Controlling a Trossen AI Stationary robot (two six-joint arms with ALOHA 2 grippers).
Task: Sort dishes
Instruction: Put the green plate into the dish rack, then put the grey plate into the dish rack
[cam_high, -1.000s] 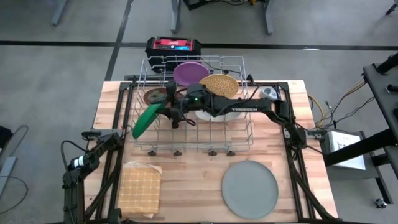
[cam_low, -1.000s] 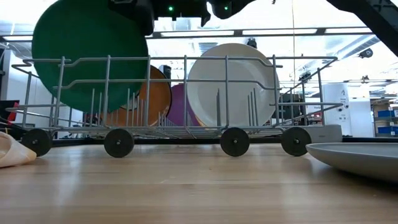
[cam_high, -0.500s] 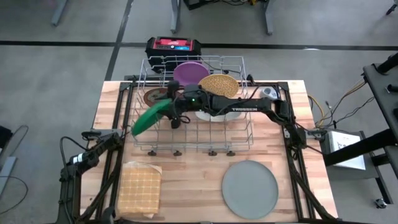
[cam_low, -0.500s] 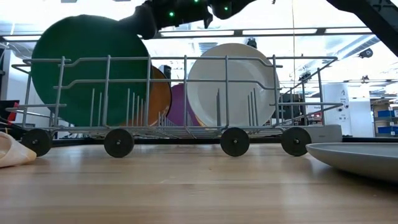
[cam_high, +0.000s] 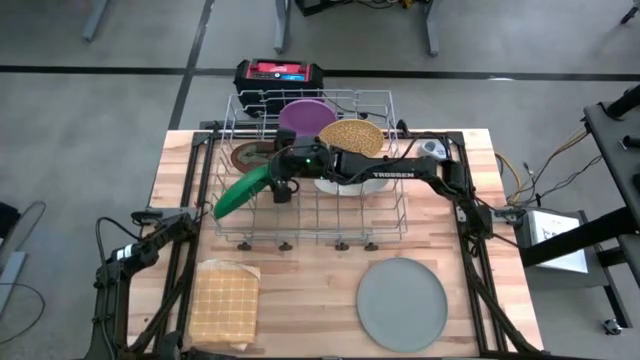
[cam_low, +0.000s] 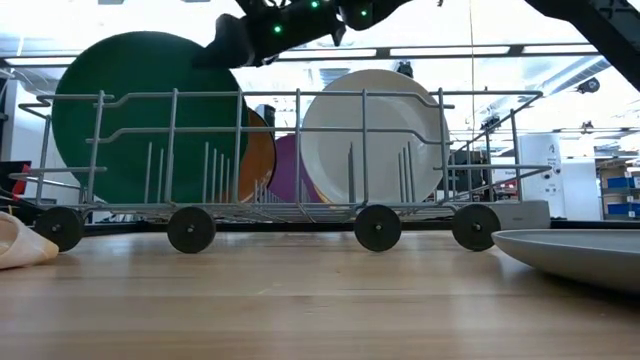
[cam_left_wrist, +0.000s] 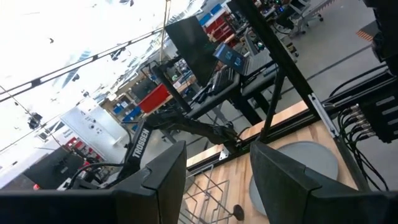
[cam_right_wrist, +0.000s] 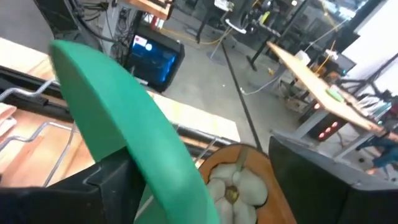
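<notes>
Right gripper wide open astride the green plate's rim, inside the wire rack.

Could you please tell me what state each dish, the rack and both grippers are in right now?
green plate: tilted in rack, between open fingers
white plate: upright in rack
purple plate: in rack
yellow speckled plate: in rack
grey plate: flat on table
right gripper: open
left gripper: open, idle
</notes>
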